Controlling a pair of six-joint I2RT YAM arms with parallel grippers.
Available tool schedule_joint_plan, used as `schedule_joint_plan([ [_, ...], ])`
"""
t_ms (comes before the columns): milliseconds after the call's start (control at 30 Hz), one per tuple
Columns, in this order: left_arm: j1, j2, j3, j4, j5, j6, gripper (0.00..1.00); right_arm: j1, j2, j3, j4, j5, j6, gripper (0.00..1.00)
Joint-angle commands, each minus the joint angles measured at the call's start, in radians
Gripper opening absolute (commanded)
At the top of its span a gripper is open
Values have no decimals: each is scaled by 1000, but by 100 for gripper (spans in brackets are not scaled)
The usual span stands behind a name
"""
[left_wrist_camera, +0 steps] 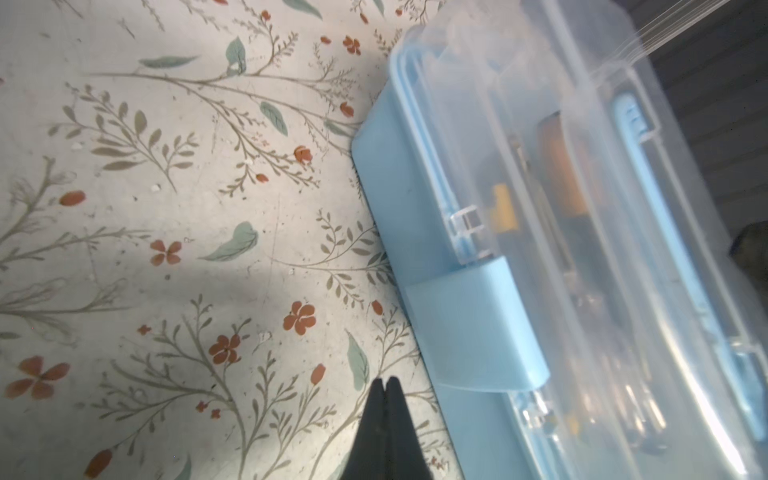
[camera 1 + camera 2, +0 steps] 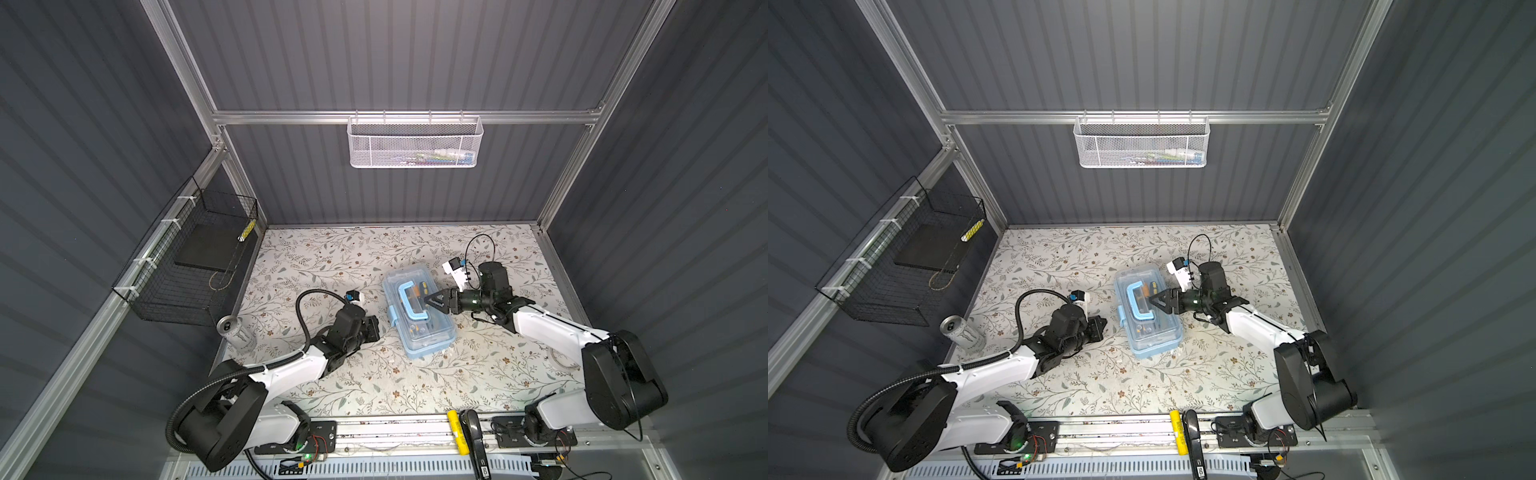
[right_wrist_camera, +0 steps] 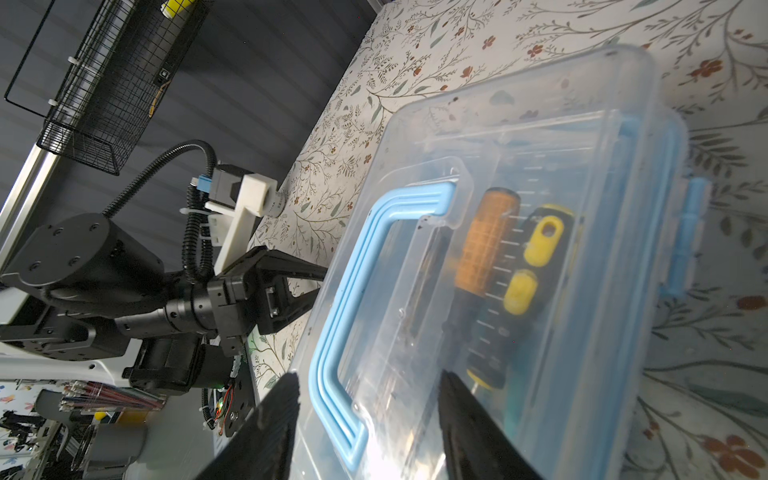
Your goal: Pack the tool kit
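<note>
The tool kit [image 2: 419, 316] sits near the middle of the flowered surface [image 2: 332, 257], well apart from both wall baskets. Its clear lid is down on the blue base. Through the lid an orange-handled screwdriver [image 3: 486, 245] and a yellow-and-black tool [image 3: 536, 245] show inside, so the filling looks done.

The right gripper [image 3: 368, 376] reaches over the lid with its jaws partly apart, one on each side of the blue handle [image 3: 415, 197] near its end. It clamps nothing that I can see. Whether the tips press on the lid I cannot tell.

The left gripper [image 1: 386, 384] is pinched together and empty, low over the surface just beside the latch [image 1: 473, 328], not touching it. The latch sticks out from the box's side. Whether it has snapped fully home is unclear, and that seems to be all that is left.
</note>
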Motion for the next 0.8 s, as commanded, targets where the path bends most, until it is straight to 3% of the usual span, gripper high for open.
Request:
schedule_joint_plan([
  [0, 1, 28, 20, 61, 43, 25, 0, -4, 19, -43, -128, 58, 4, 57],
  [767, -2, 206, 138, 124, 140, 56, 0, -3, 35, -72, -122, 42, -2, 56],
])
